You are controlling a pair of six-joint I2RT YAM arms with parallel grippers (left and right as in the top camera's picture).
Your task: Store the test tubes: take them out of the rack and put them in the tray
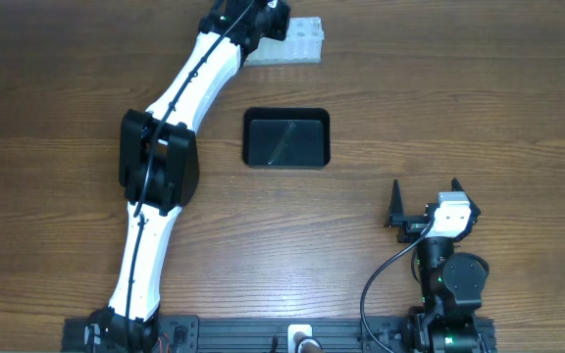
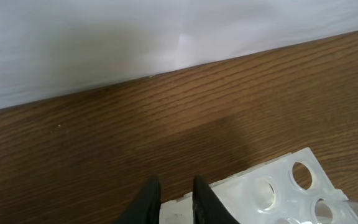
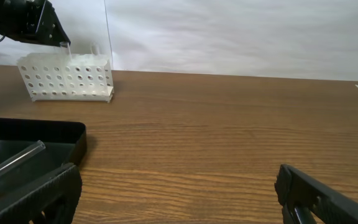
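Brown wood-grain table (image 1: pixel 479 98), pale wall (image 2: pixel 104 43) behind. White perforated plastic rack (image 1: pixel 302 44) sits at top centre of the top view, with the left gripper (image 2: pixel 174 182) at its left end, fingers drawn almost together with a thin gap. The right wrist view puts a clear glass test tube (image 3: pixel 65 48) right at that tip, lower part down in the rack, so it looks pinched on it. Black rectangular plastic tray (image 1: pixel 247 137) is mid-frame, just below the rack, with one loose clear tube (image 1: pixel 284 140) lying diagonal inside. Right gripper (image 1: pixel 426 199) is at lower right, spread wide, holding nothing, well apart from the tray. Step in hand, by my read, is pulling this tube out. Lift straight along the tube's axis until its bottom clears the holes, since the light rack could ride up or tip. Glass is slick, so grip firm but don't crush. Then go down-frame to the tray, get low, and lay it alongside the tube lying there rather than dropping it. The right wrist view gives the rack side-on: hole rows, tube height, a second upright tube (image 3: pixel 96 47). The top view can't give that, because the arm crosses the rack's left end. The left wrist view gives the finger gap and the open top holes. The top view gives the rack-tray-arm layout.
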